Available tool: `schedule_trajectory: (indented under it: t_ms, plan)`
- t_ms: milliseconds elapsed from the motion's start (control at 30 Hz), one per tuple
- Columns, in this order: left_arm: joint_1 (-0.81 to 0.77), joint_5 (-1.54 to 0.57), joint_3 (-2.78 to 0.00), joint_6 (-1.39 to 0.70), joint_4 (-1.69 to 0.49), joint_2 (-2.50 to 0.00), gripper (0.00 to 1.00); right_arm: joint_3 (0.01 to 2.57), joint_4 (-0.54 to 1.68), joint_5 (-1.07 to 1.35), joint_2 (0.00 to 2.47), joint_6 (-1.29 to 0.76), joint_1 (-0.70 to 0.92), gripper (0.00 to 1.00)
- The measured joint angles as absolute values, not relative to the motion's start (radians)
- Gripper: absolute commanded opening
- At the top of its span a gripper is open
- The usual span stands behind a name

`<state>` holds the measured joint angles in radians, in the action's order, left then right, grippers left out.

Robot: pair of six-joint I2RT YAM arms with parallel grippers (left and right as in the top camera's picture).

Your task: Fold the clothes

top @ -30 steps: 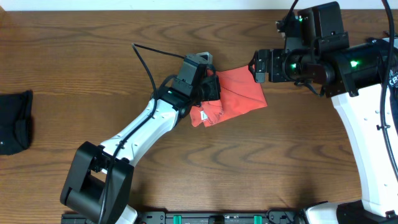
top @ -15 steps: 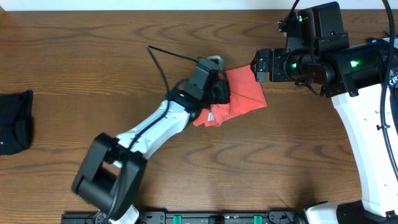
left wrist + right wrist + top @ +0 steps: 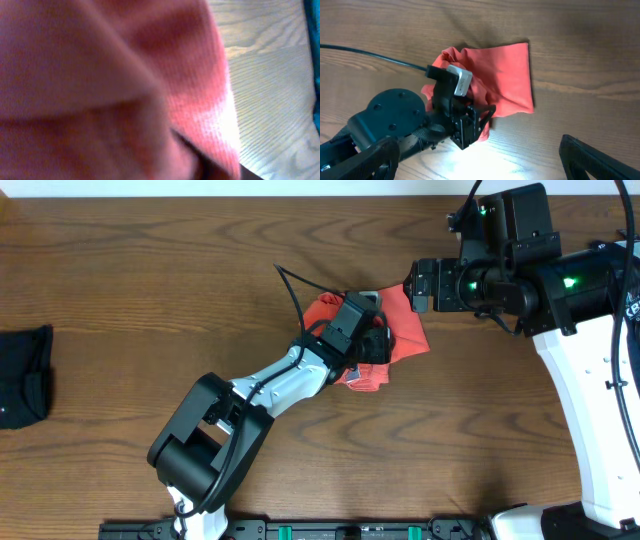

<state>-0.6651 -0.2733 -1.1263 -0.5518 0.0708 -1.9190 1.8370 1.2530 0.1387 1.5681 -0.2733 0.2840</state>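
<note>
The clothes [image 3: 408, 332] are a coral-red shirt lying in a rumpled, partly folded bundle on the wooden table [image 3: 150, 280]. My left gripper [image 3: 372, 345] sits low on the middle of the bundle, with fabric bunched around it. Blurred red cloth [image 3: 200, 75] fills the left wrist view and hides the jaws. In the right wrist view the left gripper [image 3: 472, 125] presses on the shirt [image 3: 505, 80] at its near edge. My right gripper [image 3: 416, 285] hovers above the shirt's far right corner with its fingers [image 3: 600, 160] spread wide and nothing between them.
A black cloth [image 3: 22, 375] lies at the table's left edge. The left arm's black cable [image 3: 298, 285] loops above the table behind the shirt. The left arm [image 3: 270, 385] stretches diagonally from the front to the shirt.
The left arm has swung to the right, moving its gripper from the shirt's left edge onto its middle. The fabric has bunched up around it. The right arm has not moved.
</note>
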Motion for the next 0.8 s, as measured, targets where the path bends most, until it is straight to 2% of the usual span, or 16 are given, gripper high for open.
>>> schedule_trajectory:
  t_ms: [167,400,600,700,733,800]
  plan:
    - [-0.666,-0.294,-1.137,-0.554,0.083,-1.919,0.59,1.837,1.253,0.132,1.568,-0.274,0.284,0.99]
    - [-0.685,-0.301,-1.23,-0.557,0.088,-1.919,0.59,1.837,1.253,0.098,1.568,-0.275,0.281,0.99]
    - [-0.738,-0.305,-1.264,-0.539,0.097,-1.919,0.63,1.837,1.244,0.089,1.568,-0.277,0.247,0.99]
    - [-0.762,-0.307,-1.264,-0.526,0.093,-1.919,0.62,1.837,1.245,0.086,1.568,-0.278,0.234,0.99]
    - [-0.767,-0.307,-1.264,-0.524,0.091,-1.919,0.56,1.837,1.245,0.085,1.568,-0.278,0.229,0.99]
    - [-0.772,-0.308,-1.264,-0.522,0.078,-1.919,0.55,1.837,1.245,0.085,1.568,-0.278,0.228,0.99]
